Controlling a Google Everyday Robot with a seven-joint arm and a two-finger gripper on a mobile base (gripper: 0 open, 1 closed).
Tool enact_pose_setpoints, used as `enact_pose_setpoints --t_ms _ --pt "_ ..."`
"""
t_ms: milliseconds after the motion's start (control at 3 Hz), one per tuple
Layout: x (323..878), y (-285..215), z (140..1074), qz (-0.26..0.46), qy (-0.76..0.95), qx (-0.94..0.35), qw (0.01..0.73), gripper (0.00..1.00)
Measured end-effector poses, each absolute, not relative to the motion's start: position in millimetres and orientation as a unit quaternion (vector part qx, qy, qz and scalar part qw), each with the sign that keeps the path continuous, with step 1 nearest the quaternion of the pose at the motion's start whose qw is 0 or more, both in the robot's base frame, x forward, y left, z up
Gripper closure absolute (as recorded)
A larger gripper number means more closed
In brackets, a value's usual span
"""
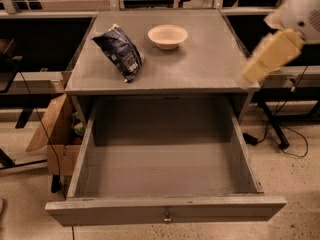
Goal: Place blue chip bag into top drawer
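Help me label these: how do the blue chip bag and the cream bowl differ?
The blue chip bag is dark navy, crinkled foil with white print; the bowl is plain cream and smooth. The bag lies on its side at the left; the bowl sits upright, further back near the centre. Both rest on the tabletop, outside the open top drawer, and apart from the gripper at the right edge.

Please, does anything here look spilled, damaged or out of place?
Nothing stands out. The blue chip bag lies crinkled on the cabinet top near the bowl, the top drawer stands open, and the gripper hangs over the top's right edge.
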State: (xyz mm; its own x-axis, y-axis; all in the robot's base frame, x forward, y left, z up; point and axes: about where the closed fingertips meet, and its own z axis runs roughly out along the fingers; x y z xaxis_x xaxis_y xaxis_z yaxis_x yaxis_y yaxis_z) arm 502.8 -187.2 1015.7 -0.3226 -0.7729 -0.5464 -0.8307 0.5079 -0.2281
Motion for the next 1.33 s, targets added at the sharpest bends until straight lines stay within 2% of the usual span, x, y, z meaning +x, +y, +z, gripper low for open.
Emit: enact_pose_setpoints --t_ms 667,1333 --pt "629 -80 1095 0.134 0.796 -0.419 0.416 0.0" --pt "632 -58 1125 0.146 0.778 -0.421 0.442 0.0"
